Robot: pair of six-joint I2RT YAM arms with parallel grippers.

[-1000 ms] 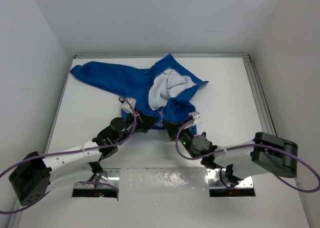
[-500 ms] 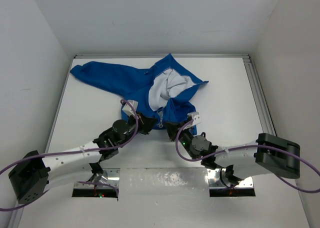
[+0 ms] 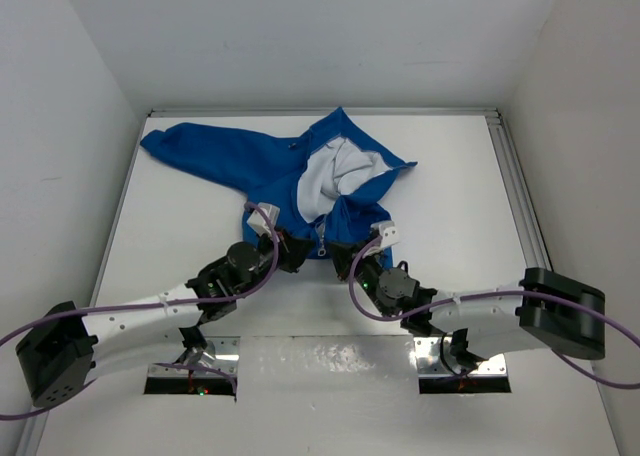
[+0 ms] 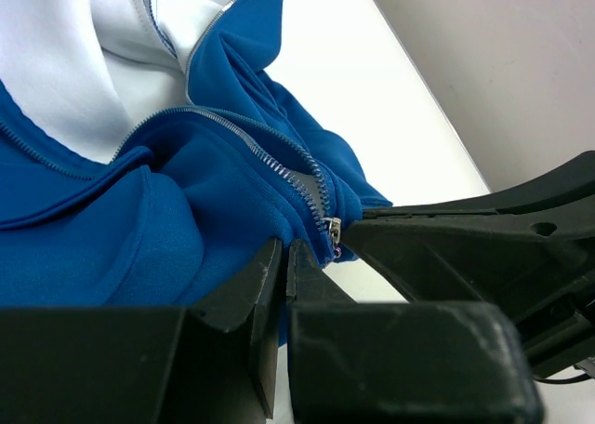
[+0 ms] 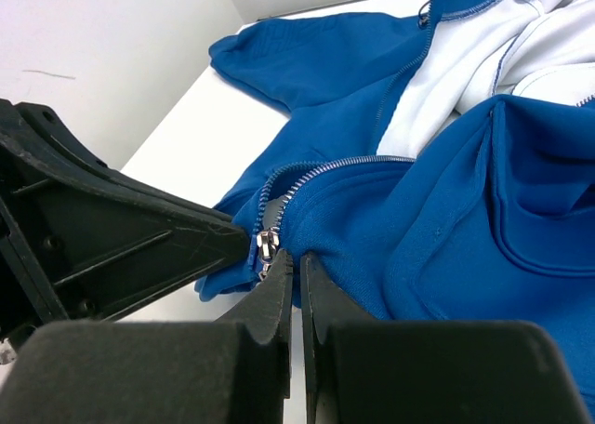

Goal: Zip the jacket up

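The blue jacket (image 3: 270, 166) lies crumpled at the back of the white table (image 3: 450, 196), front open, pale lining (image 3: 335, 171) showing. Its zipper slider (image 3: 322, 246) sits at the bottom hem, between my two grippers. My left gripper (image 3: 303, 249) is shut on the hem fabric just left of the slider (image 4: 332, 229). The right gripper (image 3: 343, 255) is shut on the hem fabric just right of the slider (image 5: 266, 247). Both wrist views show blue cloth (image 4: 139, 229) (image 5: 446, 219) pinched at the fingertips, left gripper (image 4: 285, 247) and right gripper (image 5: 297, 257). The zipper teeth (image 4: 279, 168) part above the slider.
White walls close in the table on the left, back and right. A metal rail (image 3: 508, 176) runs along the right edge. One sleeve (image 3: 190, 146) stretches to the back left corner. Two metal base plates (image 3: 190, 371) (image 3: 460, 366) sit at the near edge.
The left gripper has shifted slightly at the hem, and the right one has stayed in place. The bottom of the jacket looks about the same between them.
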